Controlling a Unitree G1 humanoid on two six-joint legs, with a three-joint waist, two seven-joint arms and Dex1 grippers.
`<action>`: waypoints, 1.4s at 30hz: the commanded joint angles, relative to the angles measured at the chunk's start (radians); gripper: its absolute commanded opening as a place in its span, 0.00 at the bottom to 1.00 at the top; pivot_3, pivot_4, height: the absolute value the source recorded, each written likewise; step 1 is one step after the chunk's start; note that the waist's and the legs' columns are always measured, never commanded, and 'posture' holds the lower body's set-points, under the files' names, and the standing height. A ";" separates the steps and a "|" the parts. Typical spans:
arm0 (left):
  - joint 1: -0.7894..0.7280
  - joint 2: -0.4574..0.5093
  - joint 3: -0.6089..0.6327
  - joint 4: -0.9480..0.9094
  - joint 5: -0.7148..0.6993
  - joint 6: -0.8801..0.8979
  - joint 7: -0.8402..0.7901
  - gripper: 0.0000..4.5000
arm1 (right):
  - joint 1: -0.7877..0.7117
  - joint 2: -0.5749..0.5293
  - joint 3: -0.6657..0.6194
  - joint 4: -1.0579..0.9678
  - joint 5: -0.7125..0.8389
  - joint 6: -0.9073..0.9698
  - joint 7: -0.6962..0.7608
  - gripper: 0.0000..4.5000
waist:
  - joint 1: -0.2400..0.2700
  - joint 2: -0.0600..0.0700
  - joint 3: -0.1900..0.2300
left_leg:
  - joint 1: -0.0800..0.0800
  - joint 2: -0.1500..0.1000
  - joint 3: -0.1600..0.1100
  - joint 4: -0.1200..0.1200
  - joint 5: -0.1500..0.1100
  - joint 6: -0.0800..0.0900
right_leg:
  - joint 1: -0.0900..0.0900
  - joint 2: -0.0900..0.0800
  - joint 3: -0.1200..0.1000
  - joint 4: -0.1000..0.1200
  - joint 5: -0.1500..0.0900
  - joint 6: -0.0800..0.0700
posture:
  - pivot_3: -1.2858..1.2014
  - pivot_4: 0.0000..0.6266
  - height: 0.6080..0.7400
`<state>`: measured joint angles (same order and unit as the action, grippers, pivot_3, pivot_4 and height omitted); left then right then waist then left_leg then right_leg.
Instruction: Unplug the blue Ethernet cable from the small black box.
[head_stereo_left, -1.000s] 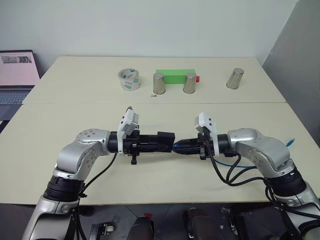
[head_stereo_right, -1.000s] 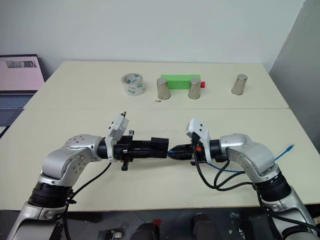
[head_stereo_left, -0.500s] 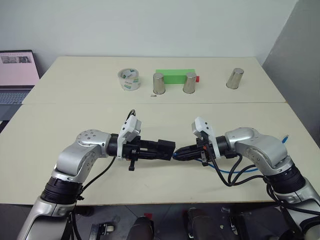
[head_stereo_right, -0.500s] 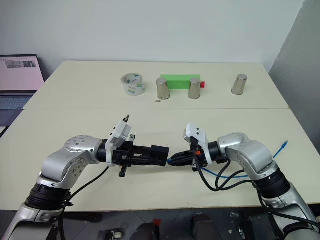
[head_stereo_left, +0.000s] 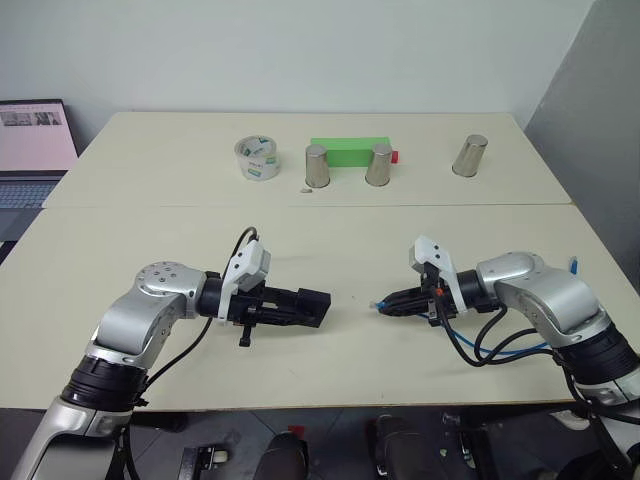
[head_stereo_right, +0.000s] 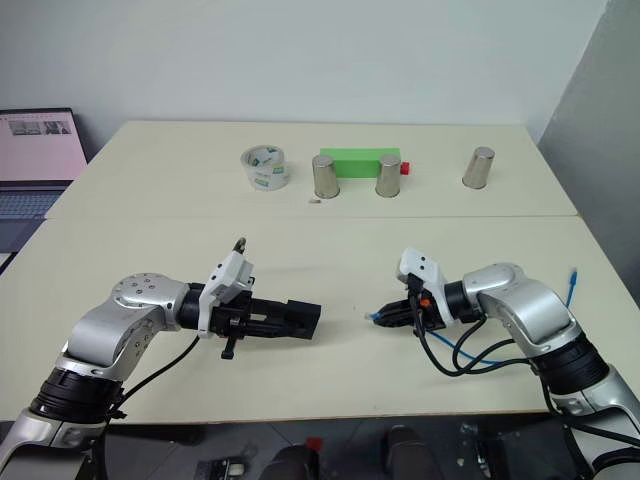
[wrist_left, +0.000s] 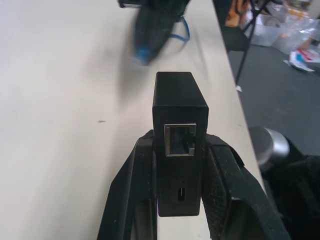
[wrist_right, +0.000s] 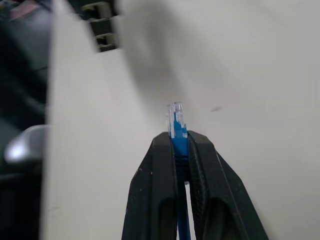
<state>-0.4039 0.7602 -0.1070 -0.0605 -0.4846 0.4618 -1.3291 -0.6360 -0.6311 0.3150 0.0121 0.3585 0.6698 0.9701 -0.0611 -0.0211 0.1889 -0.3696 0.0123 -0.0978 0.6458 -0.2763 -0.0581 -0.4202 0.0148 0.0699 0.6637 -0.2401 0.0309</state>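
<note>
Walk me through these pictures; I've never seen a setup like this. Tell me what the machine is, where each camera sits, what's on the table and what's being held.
This is a two-armed humanoid robot. Two pictures come from cameras in its head, looking down over both arms; the other two come from cameras on its wrists, looking along the fingers.

The left gripper is shut on the small black box, whose port is empty. The right gripper is shut on the plug of the blue Ethernet cable, apart from the box.

Across the table stand a roll of tape, a green block and three steel cups. A laptop sits at the far left.
</note>
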 joint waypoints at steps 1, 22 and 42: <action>0.004 -0.032 0.060 0.003 -0.001 0.000 0.089 0.17 | -0.110 0.076 -0.068 0.321 -0.201 -0.283 -0.279 0.01 | 0.001 0.000 0.000 | 0.001 0.000 0.001 0.001 0.000 0.000 | 0.000 0.000 0.000 0.001 0.000 0.000 | 0.52 0.24 1.00; -0.085 -0.244 0.188 0.389 0.275 -0.341 0.700 0.17 | -0.002 0.046 -0.215 0.097 -0.065 -0.160 -0.098 0.88 | 0.011 0.001 0.000 | -0.003 -0.001 -0.002 0.001 0.000 0.000 | -0.002 -0.001 -0.001 0.001 0.004 -0.005 | 0.52 0.24 1.00; -0.224 -0.367 0.288 1.043 0.319 -0.687 0.884 0.47 | 0.059 0.107 -0.137 -0.258 0.009 0.017 -0.102 0.88 | 0.010 0.000 -0.001 | 0.001 -0.002 -0.003 0.002 0.000 0.000 | 0.002 -0.002 -0.003 0.001 0.004 -0.001 | 0.52 0.24 1.00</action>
<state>-0.6705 0.3908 0.1795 0.9818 -0.1594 -0.2469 -0.4258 -0.5721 -0.5166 0.1846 -0.2038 0.3719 0.6947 0.8715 -0.0508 -0.0208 0.1877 -0.3670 0.0106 -0.1006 0.6472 -0.2761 -0.0582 -0.4166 0.0132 0.0675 0.6650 -0.2359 0.0301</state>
